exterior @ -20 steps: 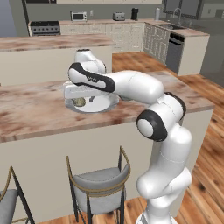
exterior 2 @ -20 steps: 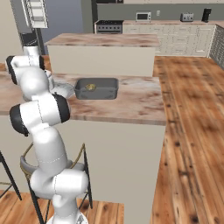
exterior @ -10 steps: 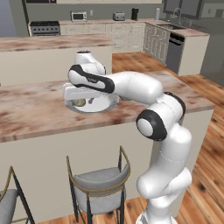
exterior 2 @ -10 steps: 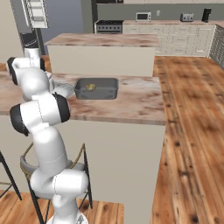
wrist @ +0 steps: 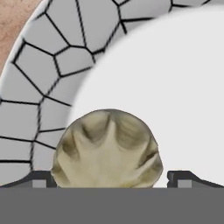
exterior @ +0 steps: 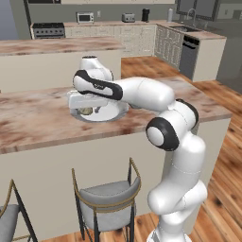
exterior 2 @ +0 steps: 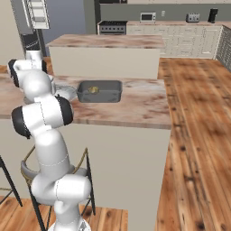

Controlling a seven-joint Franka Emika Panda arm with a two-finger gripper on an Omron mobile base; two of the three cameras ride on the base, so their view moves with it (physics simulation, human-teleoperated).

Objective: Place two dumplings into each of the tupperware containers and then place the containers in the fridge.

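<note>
A small lumpy tan dumpling with folded ridges on top sits on the round white plate with a cracked-tile grey rim. The plate rests on the brown marble counter. The robot's two-finger claw is wide apart, one tip on each side of the dumpling.

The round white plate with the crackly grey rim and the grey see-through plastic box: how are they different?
The round white plate is flat with a crack-patterned rim; the grey translucent plastic box is rectangular with raised walls. The open gripper hangs low over the plate; the box stands apart. Both rest on the same marbled counter, each holding a tan dumpling.
</note>
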